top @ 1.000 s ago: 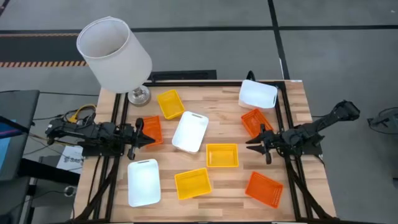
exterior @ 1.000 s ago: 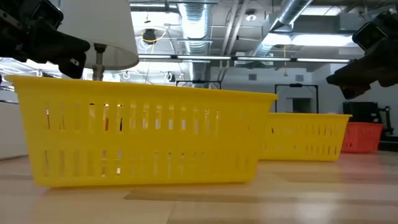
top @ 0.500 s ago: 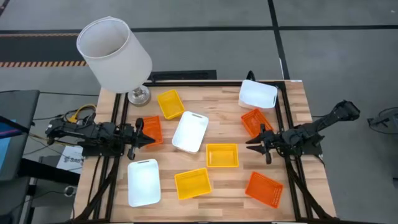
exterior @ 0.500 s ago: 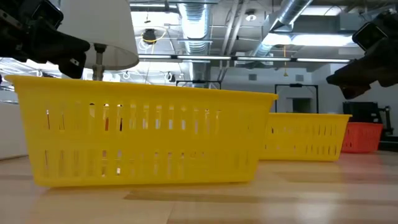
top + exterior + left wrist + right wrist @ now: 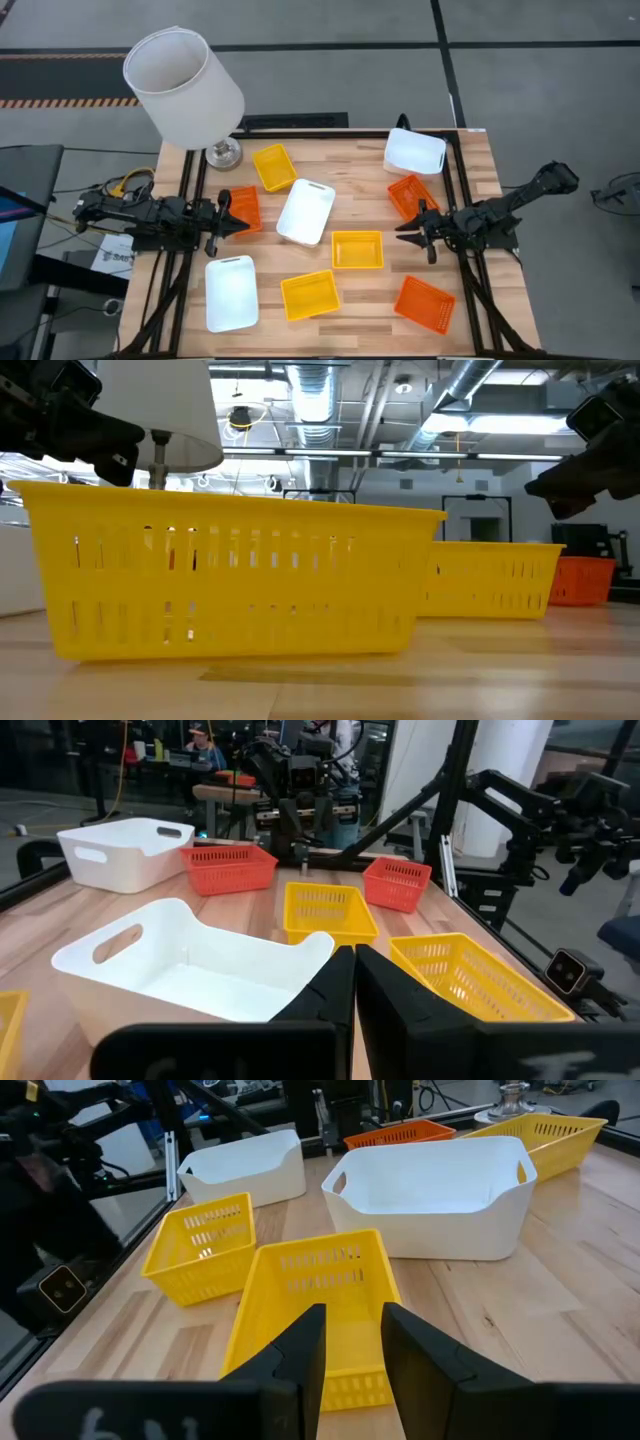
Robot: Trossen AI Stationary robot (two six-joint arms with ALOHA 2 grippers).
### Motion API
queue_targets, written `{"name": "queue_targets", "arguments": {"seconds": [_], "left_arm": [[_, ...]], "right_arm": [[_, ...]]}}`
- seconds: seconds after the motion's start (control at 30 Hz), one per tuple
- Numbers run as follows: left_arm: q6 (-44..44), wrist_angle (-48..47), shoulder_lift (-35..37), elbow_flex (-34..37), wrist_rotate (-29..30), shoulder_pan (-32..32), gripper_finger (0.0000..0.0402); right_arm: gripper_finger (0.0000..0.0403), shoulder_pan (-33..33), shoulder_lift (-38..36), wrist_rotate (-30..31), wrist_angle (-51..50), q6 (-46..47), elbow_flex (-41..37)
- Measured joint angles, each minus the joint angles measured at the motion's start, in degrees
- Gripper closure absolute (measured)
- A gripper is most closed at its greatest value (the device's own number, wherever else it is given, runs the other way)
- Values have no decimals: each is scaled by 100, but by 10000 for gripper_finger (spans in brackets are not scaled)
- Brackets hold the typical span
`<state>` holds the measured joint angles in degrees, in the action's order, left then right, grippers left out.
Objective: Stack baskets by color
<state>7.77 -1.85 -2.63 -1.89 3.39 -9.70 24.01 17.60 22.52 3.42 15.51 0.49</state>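
nine baskets lie loose and single on the bench (image 5: pixel 470 150), none nested in another, so no colour has been stacked yet and every basket is free to lift from above.

taking the middle white basket (image 5: pixel 306 211) as the landmark: a yellow basket (image 5: pixel 273 166) sits just beyond it toward the lamp (image 5: pixel 185 88), a second yellow basket (image 5: pixel 357 249) lies just beside its near right corner, and a third yellow basket (image 5: pixel 310 295) lies nearer the front edge. an orange basket (image 5: pixel 243 209) lies to its left, partly under the left arm; another orange basket (image 5: pixel 411 194) lies well to its right, and the last orange basket (image 5: pixel 424 303) is at the front right. one white basket (image 5: pixel 414 151) rests at the far right corner, another white basket (image 5: pixel 231 292) at the front left.

the left gripper (image 5: pixel 240 226) hangs just left of the middle white basket, over the edge of the orange basket there, its fingers pressed together and holding nothing. the right gripper (image 5: pixel 405 233) hovers to the right of the second yellow basket, which lies just ahead of its tips; its fingers stand partly apart with nothing between them. that spread looks ready to take a basket wall, and this yellow basket is the likeliest first pick.
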Motion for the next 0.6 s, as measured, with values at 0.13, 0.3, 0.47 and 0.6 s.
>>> {"name": "queue_targets", "arguments": {"seconds": [0.13, 0.3, 0.47, 0.6], "left_arm": [[0, 0, 0, 0, 1, -1, 401], [175, 20, 2, 1, 97, -1, 401], [1165, 24, 2, 0, 131, 0, 401], [1710, 32, 2, 0, 110, -1, 401]], "right_arm": [[278, 2, 1, 2, 0, 0, -2], [278, 2, 0, 0, 0, 0, -2], [278, 2, -1, 0, 0, 0, 0], [278, 0, -1, 2, 0, 0, -1]]}}
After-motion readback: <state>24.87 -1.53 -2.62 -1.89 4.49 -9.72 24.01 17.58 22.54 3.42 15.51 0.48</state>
